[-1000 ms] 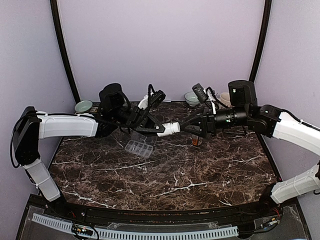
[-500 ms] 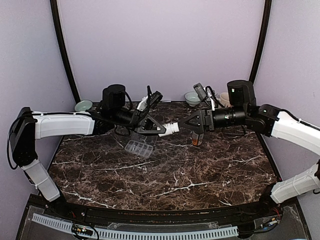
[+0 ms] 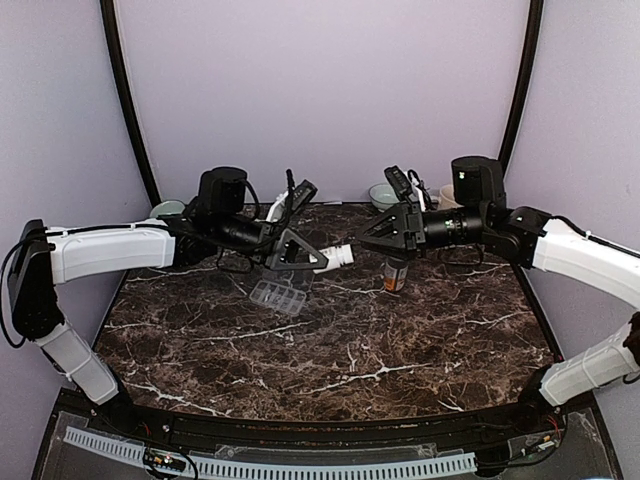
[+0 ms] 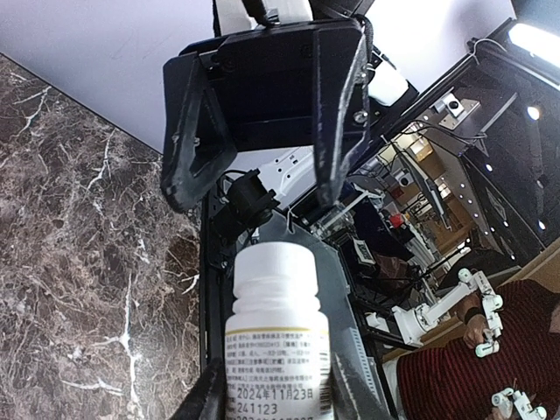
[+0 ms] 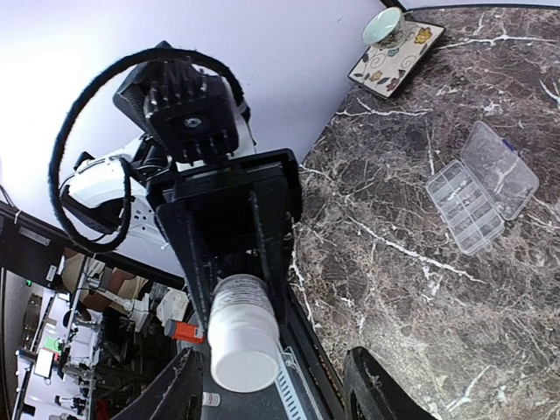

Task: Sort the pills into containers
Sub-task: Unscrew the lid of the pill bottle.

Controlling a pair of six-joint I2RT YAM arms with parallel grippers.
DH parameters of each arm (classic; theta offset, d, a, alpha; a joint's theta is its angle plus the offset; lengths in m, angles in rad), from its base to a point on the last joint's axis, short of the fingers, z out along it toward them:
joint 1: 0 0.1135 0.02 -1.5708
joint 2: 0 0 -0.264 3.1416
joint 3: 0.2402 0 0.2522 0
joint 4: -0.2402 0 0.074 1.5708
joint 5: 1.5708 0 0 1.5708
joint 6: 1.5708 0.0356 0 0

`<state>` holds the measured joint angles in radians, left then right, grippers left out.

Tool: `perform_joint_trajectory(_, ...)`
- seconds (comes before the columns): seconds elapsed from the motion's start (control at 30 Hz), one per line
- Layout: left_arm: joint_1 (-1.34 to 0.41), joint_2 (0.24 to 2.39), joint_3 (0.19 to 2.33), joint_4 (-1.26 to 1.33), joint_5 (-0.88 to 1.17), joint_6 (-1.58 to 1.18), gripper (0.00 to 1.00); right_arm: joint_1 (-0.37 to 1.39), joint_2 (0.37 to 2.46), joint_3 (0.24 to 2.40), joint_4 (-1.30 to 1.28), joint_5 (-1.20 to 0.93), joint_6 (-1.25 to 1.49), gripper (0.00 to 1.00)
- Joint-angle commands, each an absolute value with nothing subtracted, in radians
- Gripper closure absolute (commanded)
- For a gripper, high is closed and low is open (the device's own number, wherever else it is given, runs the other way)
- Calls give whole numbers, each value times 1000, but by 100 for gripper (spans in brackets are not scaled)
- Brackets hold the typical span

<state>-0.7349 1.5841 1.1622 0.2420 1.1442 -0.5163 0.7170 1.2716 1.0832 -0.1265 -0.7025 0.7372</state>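
Note:
My left gripper [image 3: 318,262] is shut on a white capped pill bottle [image 3: 341,256], held sideways above the table with its cap toward the right arm. In the left wrist view the bottle [image 4: 278,332] sits between my fingers [image 4: 210,394]. My right gripper [image 3: 375,237] is open and empty, just right of and slightly above the cap, not touching it. The right wrist view shows the bottle [image 5: 241,337] ahead of my right gripper [image 5: 276,394]. The clear organizer box [image 3: 278,296] lies open on the table below the left gripper; it also shows in the right wrist view [image 5: 481,188].
An amber bottle [image 3: 396,275] stands on the marble below the right gripper. Along the back edge are a green bowl [image 3: 167,211], another bowl [image 3: 383,195] and a mug [image 3: 447,197]. A patterned plate [image 5: 411,52] carries a small bowl [image 5: 385,24].
My right gripper has stayed close to the bottle's cap. My left gripper has kept hold of the white bottle, shifting only a little.

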Motion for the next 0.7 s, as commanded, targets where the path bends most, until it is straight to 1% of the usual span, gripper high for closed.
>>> perform_joint_trajectory(0.0, -730, 1560, 1187, 163, 1124, -431, 100, 712, 1277, 1095, -41, -764, 811, 46)
perform_joint_trajectory(0.27, -731, 1589, 1220, 144, 1126, -403, 100, 712, 1297, 1103, -104, -759, 796, 46)
perform_joint_trajectory(0.67, -731, 1622, 1272, 82, 1129, -359, 100, 712, 1322, 1107, -70, -793, 818, 46)
